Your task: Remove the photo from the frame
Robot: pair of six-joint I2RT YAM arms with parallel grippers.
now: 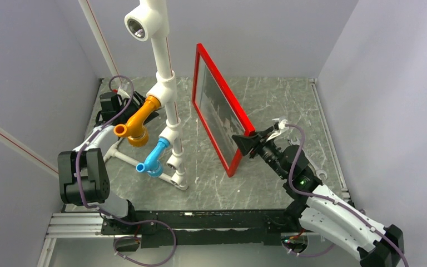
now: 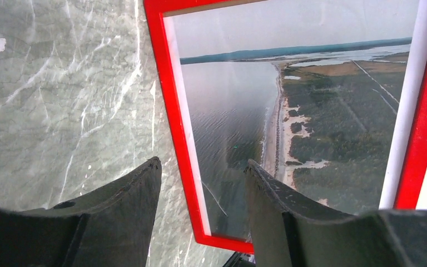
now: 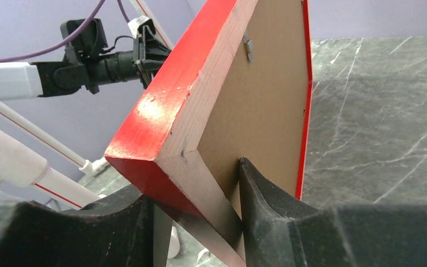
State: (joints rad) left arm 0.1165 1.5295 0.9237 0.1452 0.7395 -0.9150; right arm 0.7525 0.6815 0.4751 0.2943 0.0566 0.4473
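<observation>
Status: early stage, nothing extracted. The frame (image 1: 225, 86) stands on edge and tilted over the table (image 1: 289, 105), pinched at its near rail by the right gripper (image 1: 248, 143), one finger pressed on the backing board (image 3: 261, 100). The photo (image 2: 289, 111) sits fully inside the red border, and the backing is in place with a metal tab (image 3: 248, 47) on it. The left gripper (image 2: 200, 167) faces the picture side with fingers spread, touching nothing. Outstanding – freeing the backing and withdrawing the print, which is the whole job.
</observation>
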